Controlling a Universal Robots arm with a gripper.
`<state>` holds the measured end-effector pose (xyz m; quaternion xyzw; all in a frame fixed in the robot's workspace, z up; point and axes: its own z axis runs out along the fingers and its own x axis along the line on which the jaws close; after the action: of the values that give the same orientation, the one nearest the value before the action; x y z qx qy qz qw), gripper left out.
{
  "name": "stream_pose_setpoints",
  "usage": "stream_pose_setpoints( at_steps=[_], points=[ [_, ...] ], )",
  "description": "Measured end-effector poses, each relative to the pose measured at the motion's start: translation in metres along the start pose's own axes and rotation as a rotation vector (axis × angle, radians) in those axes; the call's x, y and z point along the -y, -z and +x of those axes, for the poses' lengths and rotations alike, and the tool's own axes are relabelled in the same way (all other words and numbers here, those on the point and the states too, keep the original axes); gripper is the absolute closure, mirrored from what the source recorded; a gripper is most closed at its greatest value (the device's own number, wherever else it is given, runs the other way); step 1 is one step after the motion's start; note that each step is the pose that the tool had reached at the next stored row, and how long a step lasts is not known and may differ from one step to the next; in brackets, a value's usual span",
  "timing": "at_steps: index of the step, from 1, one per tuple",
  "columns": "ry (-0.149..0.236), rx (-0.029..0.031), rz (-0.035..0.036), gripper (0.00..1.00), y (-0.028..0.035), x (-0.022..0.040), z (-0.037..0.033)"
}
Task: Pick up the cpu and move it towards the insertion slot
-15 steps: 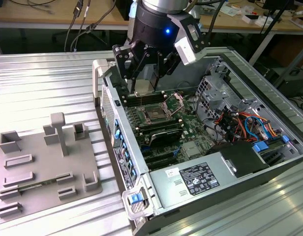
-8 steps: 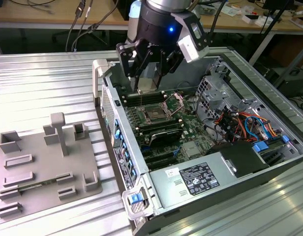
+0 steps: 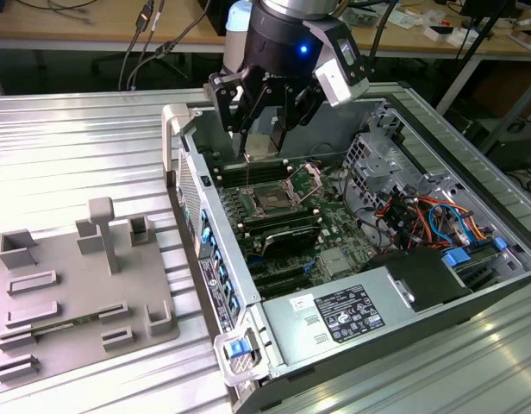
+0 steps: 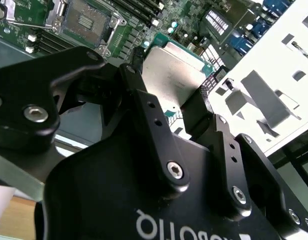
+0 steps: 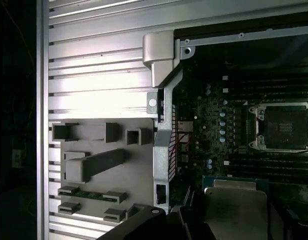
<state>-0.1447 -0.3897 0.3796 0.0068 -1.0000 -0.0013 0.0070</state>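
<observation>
Robotics or electronics lab, workshop-like. Work surface is a ribbed aluminium desk (image 3: 84, 138) built of slotted metal profiles. On it lies an opened computer case (image 3: 352, 259), side panel off, with green circuit board (image 3: 274, 216), loose coloured cables (image 3: 421, 216) and a power supply box (image 3: 343, 315) exposed. Beside the case sits a grey plastic fixture tray (image 3: 76, 285) with raised blocks. A black industrial robot arm (image 3: 287, 43) hangs over the case. Behind stands a long wooden bench (image 3: 93, 34) with trailing wires and scattered parts; dark floor beneath it.
</observation>
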Motion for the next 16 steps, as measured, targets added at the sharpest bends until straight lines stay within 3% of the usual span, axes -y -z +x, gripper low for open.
stream_pose_setpoints(
  at_steps=[2,8,16],
  points=[
    [0.0,-0.0001,0.0002,0.45,-0.0005,-0.0015,-0.0015],
    [0.0,-0.0033,0.0017,0.45,-0.0028,-0.0142,-0.0111],
    [0.0,-0.0045,0.0035,0.45,-0.0037,-0.0187,-0.0271]
  ],
)
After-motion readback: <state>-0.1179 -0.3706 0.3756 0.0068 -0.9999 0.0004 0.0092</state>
